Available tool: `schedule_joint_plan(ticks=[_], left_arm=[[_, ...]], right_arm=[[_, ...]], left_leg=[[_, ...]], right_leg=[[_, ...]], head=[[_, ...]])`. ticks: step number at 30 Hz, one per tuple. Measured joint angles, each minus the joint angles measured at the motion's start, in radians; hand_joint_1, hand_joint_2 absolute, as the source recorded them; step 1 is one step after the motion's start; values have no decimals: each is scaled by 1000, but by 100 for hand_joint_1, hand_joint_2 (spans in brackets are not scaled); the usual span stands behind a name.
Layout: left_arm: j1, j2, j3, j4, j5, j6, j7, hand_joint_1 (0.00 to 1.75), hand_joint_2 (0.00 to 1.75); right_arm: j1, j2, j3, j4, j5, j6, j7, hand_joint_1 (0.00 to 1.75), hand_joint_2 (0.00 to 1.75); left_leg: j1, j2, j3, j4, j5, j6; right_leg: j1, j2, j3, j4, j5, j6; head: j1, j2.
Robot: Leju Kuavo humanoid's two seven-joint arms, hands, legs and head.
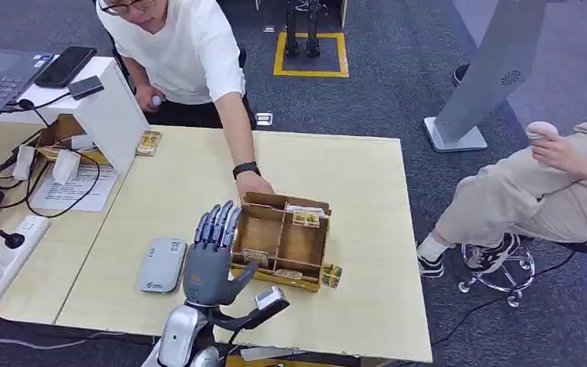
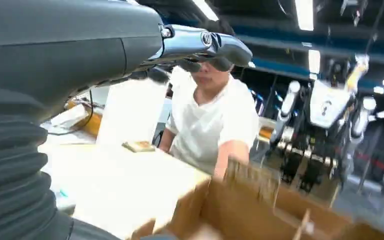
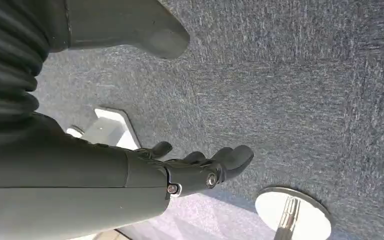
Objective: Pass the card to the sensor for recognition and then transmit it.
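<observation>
Left hand (image 1: 210,256) hovers open beside cardboard box (image 1: 280,241) holding cards (image 1: 305,218).

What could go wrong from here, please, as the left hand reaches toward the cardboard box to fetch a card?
1. A person's hand rests on the cardboard box's far rim, close to the open left hand; reaching in could lead to contact.
2. The left hand sits right at the box's wall, so it may push the light box rather than reach a card.
3. One card lies at the box's outer corner and could be knocked away.
</observation>
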Motion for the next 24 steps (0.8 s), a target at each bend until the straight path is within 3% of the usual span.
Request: schedule_joint_plan(ticks=[6, 24], left_arm=[[19, -10, 39, -51, -3, 0, -12, 0, 175], [34, -29, 88, -43, -77, 0, -89, 0, 175]], right_arm=[[0, 0, 0, 0, -1, 0, 0, 0, 175], [0, 0, 0, 0, 7, 0, -2, 0, 175]], left_leg=[[0, 0, 0, 0, 0, 0], [0, 0, 0, 0, 0, 0]], right_leg=[[0, 0, 0, 0, 0, 0], [0, 0, 0, 0, 0, 0]], head=[[0, 0], [0, 0]])
